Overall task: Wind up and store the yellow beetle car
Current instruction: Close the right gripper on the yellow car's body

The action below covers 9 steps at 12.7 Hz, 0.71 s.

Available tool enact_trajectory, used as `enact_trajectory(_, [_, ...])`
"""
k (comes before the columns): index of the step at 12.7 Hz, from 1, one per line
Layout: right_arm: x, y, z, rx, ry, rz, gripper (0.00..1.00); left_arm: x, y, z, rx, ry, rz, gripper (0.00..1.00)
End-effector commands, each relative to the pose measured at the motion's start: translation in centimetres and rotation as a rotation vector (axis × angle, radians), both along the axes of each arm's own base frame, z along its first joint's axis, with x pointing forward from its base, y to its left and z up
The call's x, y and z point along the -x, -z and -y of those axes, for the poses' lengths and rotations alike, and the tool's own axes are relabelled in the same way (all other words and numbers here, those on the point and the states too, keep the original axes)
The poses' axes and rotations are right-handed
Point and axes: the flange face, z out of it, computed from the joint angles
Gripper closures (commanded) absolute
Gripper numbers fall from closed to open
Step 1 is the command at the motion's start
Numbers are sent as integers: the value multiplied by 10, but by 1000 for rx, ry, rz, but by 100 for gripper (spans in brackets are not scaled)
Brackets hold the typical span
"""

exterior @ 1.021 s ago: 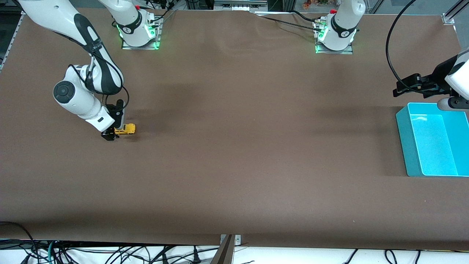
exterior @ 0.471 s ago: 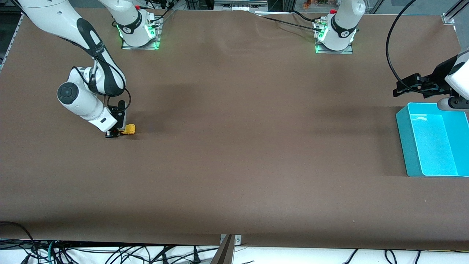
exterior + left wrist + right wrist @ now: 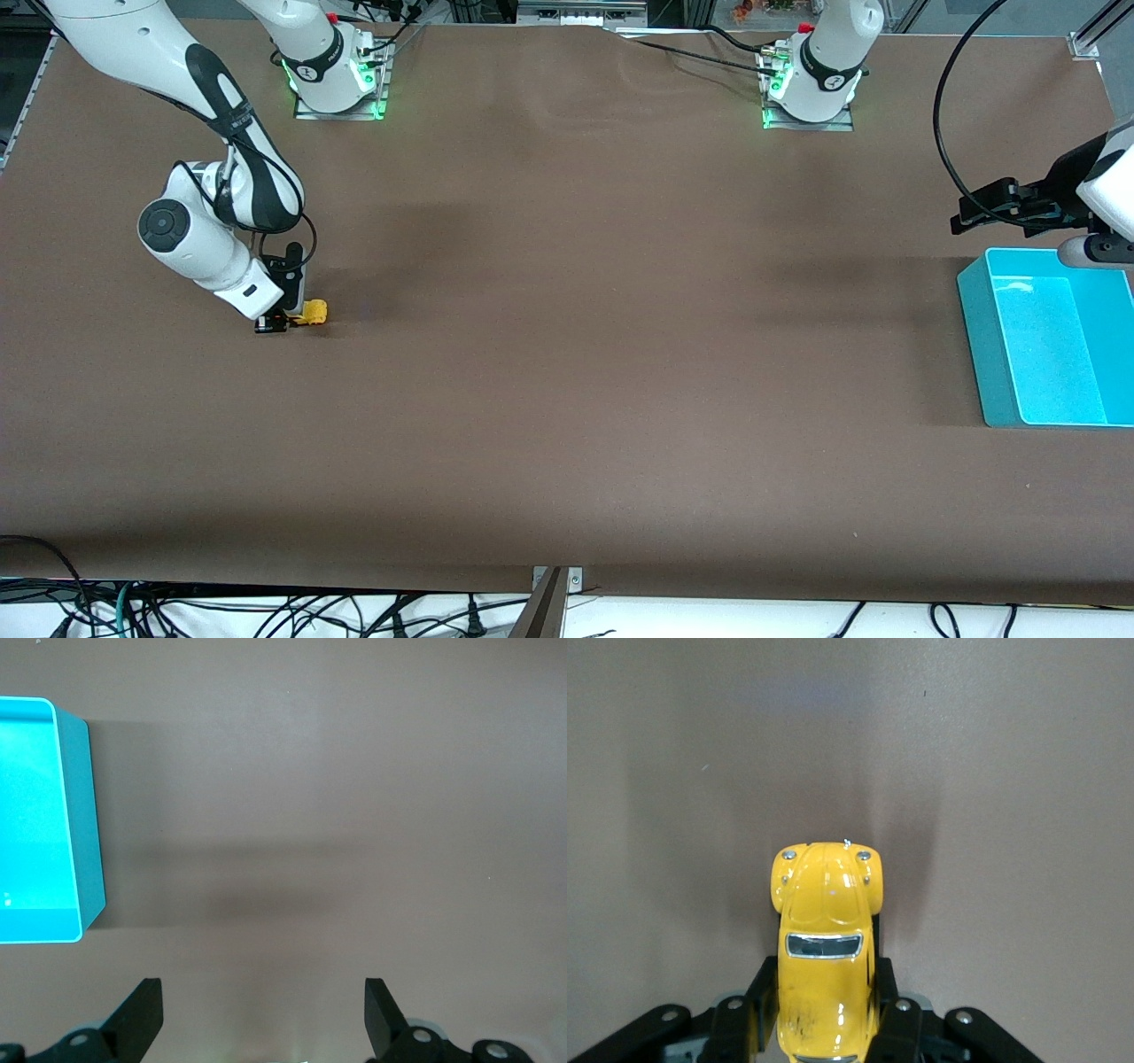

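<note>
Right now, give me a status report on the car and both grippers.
Right gripper shut on the yellow beetle car, on the table. Left gripper open, waiting above the teal bin. Nothing in the way.

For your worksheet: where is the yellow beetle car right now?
The yellow beetle car sits on the table toward the right arm's end, clamped between the right gripper's fingers.

The brown table point(image 3: 567, 354) carries the yellow beetle car point(image 3: 312, 311) at about nine o'clock; the teal bin point(image 3: 1045, 341) rests at three o'clock, well apart.
</note>
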Motion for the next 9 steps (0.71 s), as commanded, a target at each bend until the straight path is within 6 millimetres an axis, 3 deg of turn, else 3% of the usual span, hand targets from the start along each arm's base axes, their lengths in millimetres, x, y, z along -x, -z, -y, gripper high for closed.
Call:
enact_trajectory(1, [20,26,33,15,-7,-56,80,0,-3,-4,-11,18,12,0])
enact_trajectory(4, [30,36,86,41,-28,-83,80,0,-3,-4,-11,18,14,0])
enact_trajectory(9, [46,47,141,75,-25,-115,79,0,-3,-3,-11,19,12,0])
